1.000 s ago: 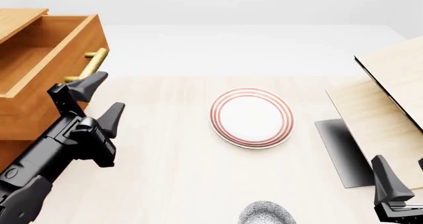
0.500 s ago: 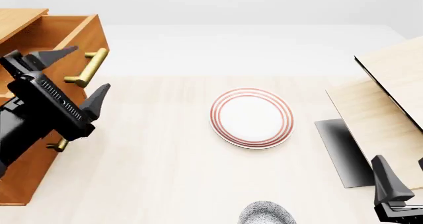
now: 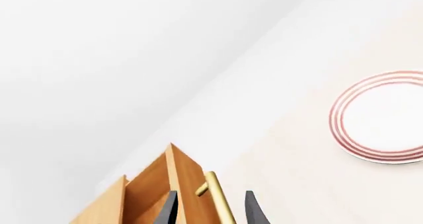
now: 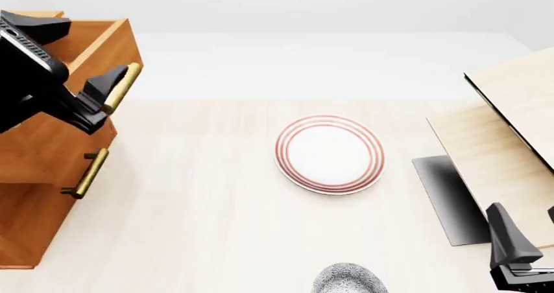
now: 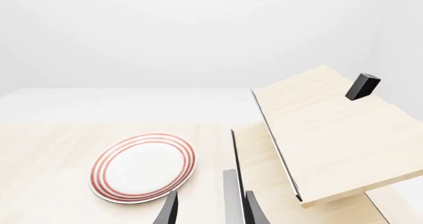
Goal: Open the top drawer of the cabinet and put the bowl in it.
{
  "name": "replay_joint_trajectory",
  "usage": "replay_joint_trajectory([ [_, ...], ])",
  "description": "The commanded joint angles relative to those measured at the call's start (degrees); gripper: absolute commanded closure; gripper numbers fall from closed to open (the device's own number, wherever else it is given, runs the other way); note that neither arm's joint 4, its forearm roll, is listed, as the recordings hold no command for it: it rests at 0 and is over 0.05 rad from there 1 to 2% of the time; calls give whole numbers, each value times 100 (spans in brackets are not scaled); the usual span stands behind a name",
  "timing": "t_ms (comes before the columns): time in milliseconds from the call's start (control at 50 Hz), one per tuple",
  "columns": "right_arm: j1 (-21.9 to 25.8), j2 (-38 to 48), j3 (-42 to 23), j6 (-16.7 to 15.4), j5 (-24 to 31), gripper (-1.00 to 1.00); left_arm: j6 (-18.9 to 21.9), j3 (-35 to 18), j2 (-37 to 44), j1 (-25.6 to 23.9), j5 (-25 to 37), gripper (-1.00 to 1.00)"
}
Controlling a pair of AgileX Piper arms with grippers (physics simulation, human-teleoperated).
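The cabinet [image 4: 35, 196] stood at the counter's [image 4: 216, 228] nine o'clock, its top drawer [image 4: 82, 59] pulled out. The left end effector [image 4: 74, 66], fingers apart, hung over that drawer's brass handle [image 4: 121, 89]. The bowl [image 4: 349, 280] (half cropped) sat at six o'clock, well apart.

pale table [image 4: 216, 228], cabinet [image 4: 35, 209], ringed plate [image 4: 330, 153], speckled bowl [image 4: 348, 279], light-wood structure [image 4: 510, 144]

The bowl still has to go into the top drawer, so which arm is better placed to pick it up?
Probably the right. The right gripper sits low near the bowl at the table's near edge, apparently open. The left gripper is up at the top drawer, straddling its front, far from the bowl.
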Motion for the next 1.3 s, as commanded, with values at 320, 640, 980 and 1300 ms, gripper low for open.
replay_joint_trajectory([
  [320, -1, -22, 4, 0, 17, -100, -1927, -2018, 559, 43, 1918, -100],
  [640, 1, -23, 4, -1, 17, -100, -2460, -2664, 544, 516, 2798, -100],
  [980, 0, -23, 4, 0, 17, -100, -3204, -2996, 900, 867, 3256, -100],
  [1300, 0, -24, 4, 0, 17, -100, -3746, -3258, 1501, 1053, 3713, -100],
])
